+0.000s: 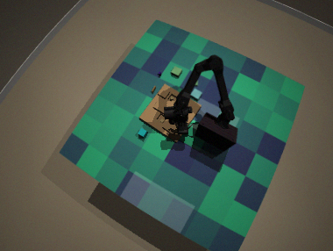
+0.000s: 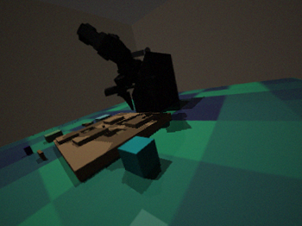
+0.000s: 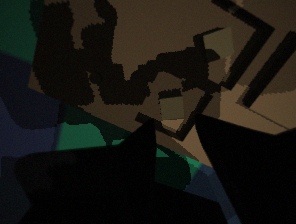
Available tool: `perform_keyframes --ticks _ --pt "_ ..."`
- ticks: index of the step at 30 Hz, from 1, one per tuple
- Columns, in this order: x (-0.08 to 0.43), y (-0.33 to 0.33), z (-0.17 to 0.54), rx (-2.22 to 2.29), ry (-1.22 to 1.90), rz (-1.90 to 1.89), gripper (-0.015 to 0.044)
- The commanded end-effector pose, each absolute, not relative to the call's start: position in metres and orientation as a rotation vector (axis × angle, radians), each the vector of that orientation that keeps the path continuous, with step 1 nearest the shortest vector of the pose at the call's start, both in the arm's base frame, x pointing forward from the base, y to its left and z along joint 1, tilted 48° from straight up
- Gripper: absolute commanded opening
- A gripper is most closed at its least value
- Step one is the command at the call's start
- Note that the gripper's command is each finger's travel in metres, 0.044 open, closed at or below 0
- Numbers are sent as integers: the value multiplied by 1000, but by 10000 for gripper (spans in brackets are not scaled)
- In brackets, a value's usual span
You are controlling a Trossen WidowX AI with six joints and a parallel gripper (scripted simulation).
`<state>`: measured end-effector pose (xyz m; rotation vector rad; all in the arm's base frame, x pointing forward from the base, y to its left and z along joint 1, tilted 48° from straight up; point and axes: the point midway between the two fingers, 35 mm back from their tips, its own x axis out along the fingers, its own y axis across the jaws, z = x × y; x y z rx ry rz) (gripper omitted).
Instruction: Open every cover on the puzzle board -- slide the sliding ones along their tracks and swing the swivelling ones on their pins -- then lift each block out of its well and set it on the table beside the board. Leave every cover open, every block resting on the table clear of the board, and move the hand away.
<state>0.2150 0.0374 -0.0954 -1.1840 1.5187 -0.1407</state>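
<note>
Your black parallel-jaw gripper [image 1: 181,127] [image 2: 133,109] [image 3: 174,123] points down over the near part of the tan, wood-coloured puzzle board [image 1: 151,118] [image 2: 82,159] [image 3: 135,30], its fingers parted partway with nothing between them. In the wrist view you have a small, pale grey-green square piece [image 3: 172,107] just beyond the gap between your fingertips, framed on two sides by a dark angled strip. A second pale grey-green square piece [image 3: 219,44] shows farther past the tips, up and to the right in that view. Away from your gripper, a teal cube [image 1: 142,132] [image 2: 140,158] rests on the green-and-blue checkered mat [image 1: 98,155] [image 2: 236,157] [image 3: 75,135], just beside the board. Past the board lie a pale green block [image 1: 176,71] [image 2: 53,135], a small orange-brown block [image 1: 153,89] [image 2: 41,155] and a small dark purple block [image 1: 159,74] [image 2: 28,150], all apart from your fingers.
</note>
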Motion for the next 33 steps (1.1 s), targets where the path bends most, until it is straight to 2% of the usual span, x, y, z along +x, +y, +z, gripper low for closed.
perform_keyframes --ticks 1,33 --pt "215 37 -95 -1191 1517 -139 144" --pt "220 20 -110 -1192 1517 -140 144"
